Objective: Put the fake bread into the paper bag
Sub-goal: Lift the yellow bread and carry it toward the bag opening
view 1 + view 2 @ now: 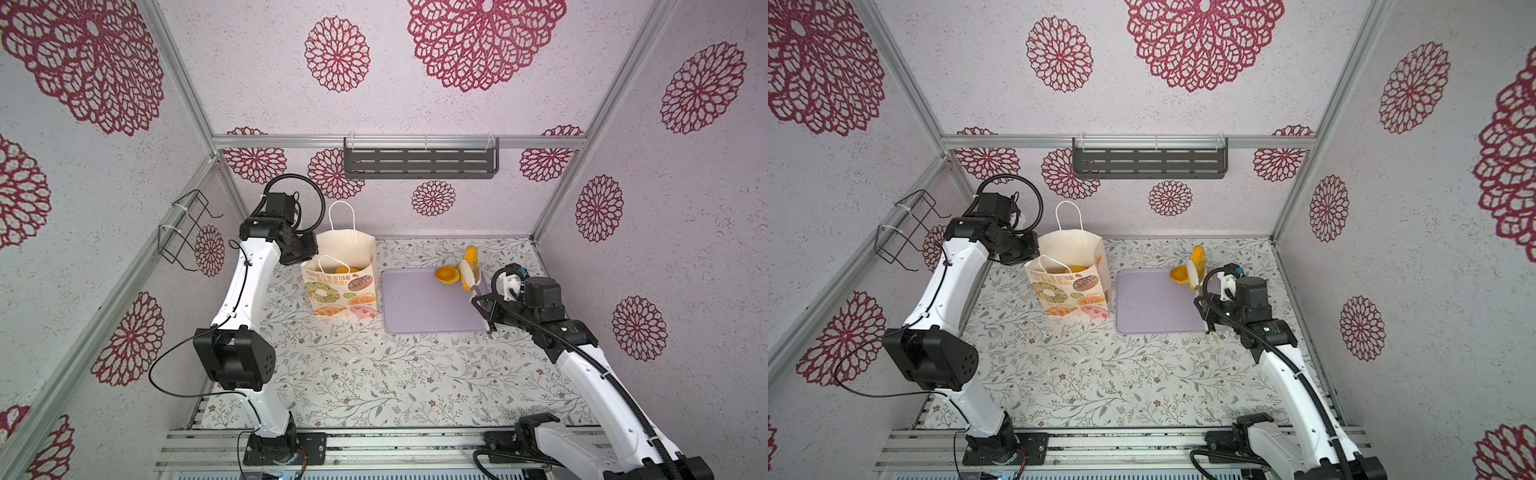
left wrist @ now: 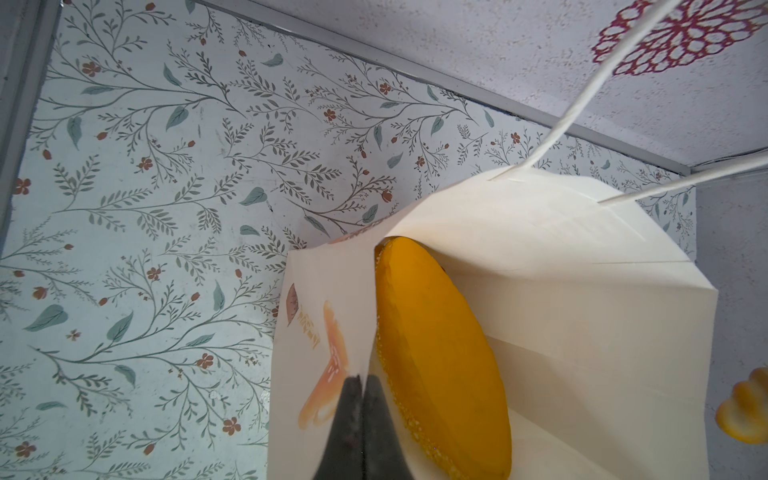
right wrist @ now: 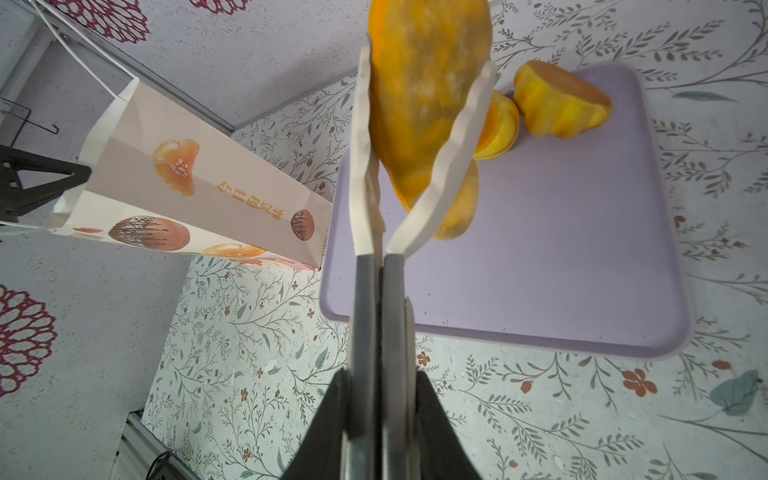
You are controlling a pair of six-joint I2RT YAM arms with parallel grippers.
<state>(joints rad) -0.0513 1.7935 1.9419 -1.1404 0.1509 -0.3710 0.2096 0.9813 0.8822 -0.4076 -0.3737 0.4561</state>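
The paper bag (image 1: 340,291) stands open on the floral table, left of the lilac tray (image 1: 428,311). My left gripper (image 2: 362,378) is shut on the bag's side rim (image 2: 328,324), and an orange oval loaf (image 2: 436,353) leans inside the bag. My right gripper (image 3: 380,374) is shut on the metal handles of white-tipped tongs (image 3: 365,166). The tongs clamp an oval piece of fake bread (image 3: 424,83) and hold it above the tray's far right corner (image 1: 471,254). Beneath it, more buns (image 3: 561,104) (image 3: 498,129) lie on the tray, and one shows in both top views (image 1: 1179,275).
A grey slotted shelf (image 1: 419,162) hangs on the back wall and a black wire rack (image 1: 187,232) on the left wall. The left arm (image 1: 245,291) stands close beside the bag. Aluminium rails (image 1: 374,449) run along the table's front.
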